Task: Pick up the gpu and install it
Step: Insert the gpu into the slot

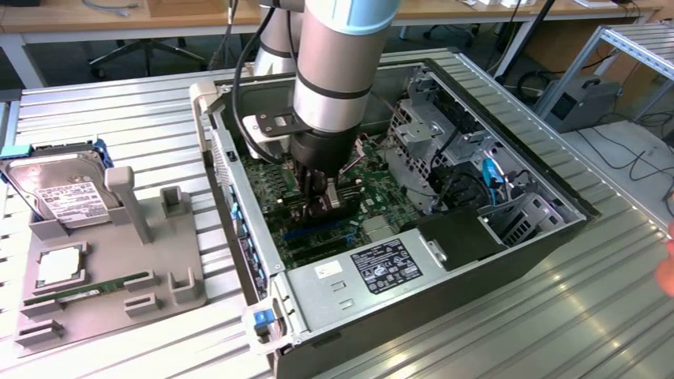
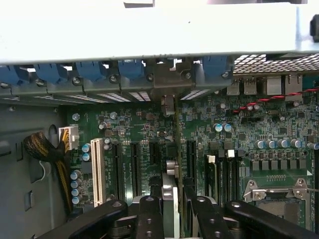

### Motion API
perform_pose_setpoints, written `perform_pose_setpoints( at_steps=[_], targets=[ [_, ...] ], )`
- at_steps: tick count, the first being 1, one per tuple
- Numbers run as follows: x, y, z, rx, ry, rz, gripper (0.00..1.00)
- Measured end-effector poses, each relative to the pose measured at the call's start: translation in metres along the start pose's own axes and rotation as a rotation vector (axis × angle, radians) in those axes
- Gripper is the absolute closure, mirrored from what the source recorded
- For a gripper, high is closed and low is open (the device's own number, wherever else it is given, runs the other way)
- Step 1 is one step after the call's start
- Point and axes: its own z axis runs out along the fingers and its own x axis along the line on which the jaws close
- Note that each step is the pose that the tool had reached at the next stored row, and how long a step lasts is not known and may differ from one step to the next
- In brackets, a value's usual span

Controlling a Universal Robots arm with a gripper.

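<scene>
A: Where's the gpu (image 2: 172,184) now?

B: Down inside the open computer case (image 1: 526,237), edge-on over the green motherboard (image 2: 239,149), its bracket end at the case's rear slot wall.

A: And the claw (image 1: 321,201)?

B: Clamped on the card's top edge, fingers (image 2: 149,219) either side.

A: On the desk (image 1: 126,110)?

B: Grey holder tray (image 1: 106,304) at the exterior view's left, with a hard drive (image 1: 63,193) and a memory stick (image 1: 90,288).
</scene>
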Motion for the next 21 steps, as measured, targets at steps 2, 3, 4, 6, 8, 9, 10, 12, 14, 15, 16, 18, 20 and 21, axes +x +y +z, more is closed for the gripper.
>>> perform_pose_setpoints(
  at_steps=[2, 3, 4, 6, 8, 9, 10, 12, 14, 15, 16, 18, 20, 21],
  targets=[
    [0.0000, 0.0000, 0.0002, 0.0001, -0.0004, 0.000, 0.73],
    [0.0000, -0.0001, 0.0003, 0.0002, -0.0004, 0.000, 0.73],
    [-0.0001, -0.0001, 0.0001, 0.0003, -0.0006, 0.000, 0.73],
    [-0.0001, 0.0000, -0.0010, 0.0005, -0.0009, 0.000, 0.73],
    [0.0000, 0.0000, -0.0022, 0.0003, -0.0006, 0.000, 0.73],
    [0.0000, 0.0000, -0.0022, 0.0002, -0.0006, 0.000, 0.73],
    [0.0000, 0.0000, -0.0022, 0.0002, -0.0005, 0.000, 0.73],
    [0.0000, 0.0000, -0.0023, 0.0002, -0.0005, 0.000, 0.73],
    [0.0000, 0.0000, -0.0023, 0.0001, -0.0003, -0.001, 0.73],
    [0.0000, 0.0001, -0.0023, 0.0001, -0.0003, -0.001, 0.73],
    [0.0000, 0.0000, -0.0022, 0.0001, -0.0003, -0.002, 0.73],
    [-0.0001, 0.0000, -0.0021, 0.0002, -0.0003, -0.005, 0.73],
    [-0.0001, 0.0000, -0.0021, 0.0003, -0.0002, -0.010, 0.73],
    [-0.0001, 0.0000, -0.0021, 0.0003, -0.0001, -0.012, 0.73]
  ],
)
